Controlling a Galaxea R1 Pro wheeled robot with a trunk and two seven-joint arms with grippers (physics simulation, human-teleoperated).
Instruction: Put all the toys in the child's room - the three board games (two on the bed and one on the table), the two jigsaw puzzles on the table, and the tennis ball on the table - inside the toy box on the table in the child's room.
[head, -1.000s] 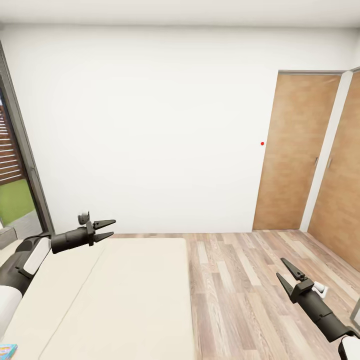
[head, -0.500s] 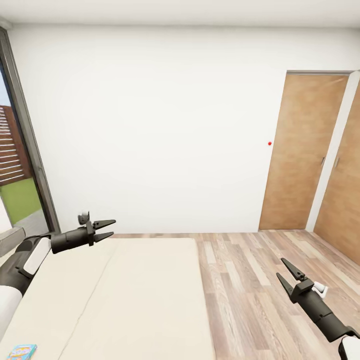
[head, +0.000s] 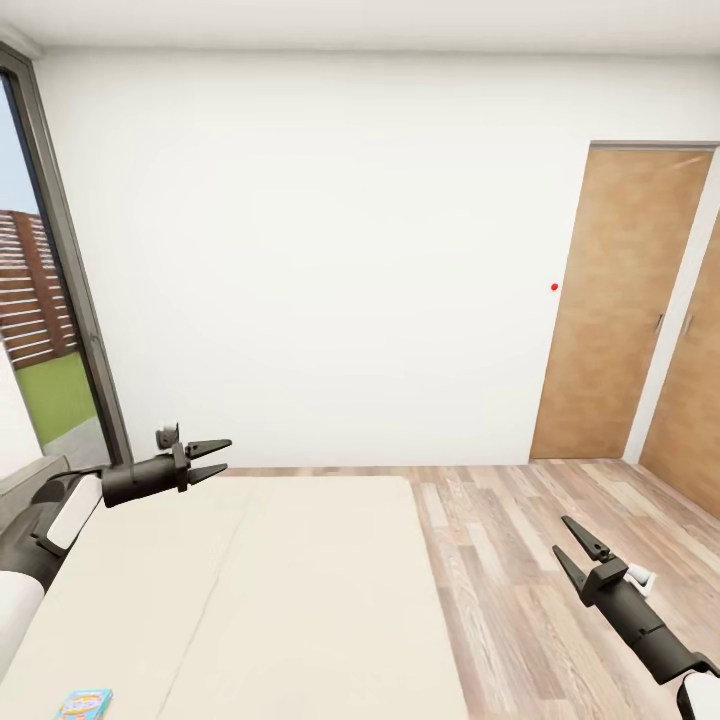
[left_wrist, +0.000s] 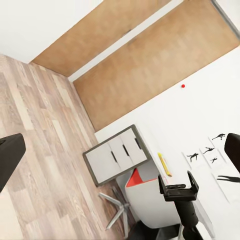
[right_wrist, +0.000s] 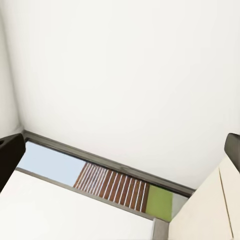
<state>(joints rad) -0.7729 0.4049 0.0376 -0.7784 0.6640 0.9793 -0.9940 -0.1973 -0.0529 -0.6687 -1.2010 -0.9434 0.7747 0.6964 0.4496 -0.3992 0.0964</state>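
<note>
The left pincer (head: 218, 458) hangs above the head-side part of the bed (head: 260, 600), its two dark pointed fingers spread apart with nothing between them — released and touching nothing. The right pincer (head: 577, 551) is likewise parted, its tapering black fingers spread in a V over the wood plank floor (head: 560, 540) beside the bed, empty.

The bed is a wide, flat, matte beige slab with a faint seam running lengthwise. On it, at the corner nearest the camera on the left arm's side, lies a small blue board game (head: 84, 703), a flat box with bright printing, partly cut off by the frame edge and well apart from both pincers.

Beyond the bed rises a plain white wall (head: 320, 260) carrying a small red dot (head: 554, 287). To the bed's left stands a tall dark-framed window (head: 60, 300) showing grass and a slatted fence; to its right, past the floor, are two brown wood-grain doors (head: 625, 310).

The left wrist view takes in a low grey cabinet (left_wrist: 115, 155) with three drawers, a red and white chair (left_wrist: 140, 192), and black silhouette pictures (left_wrist: 210, 155) on the wall.
</note>
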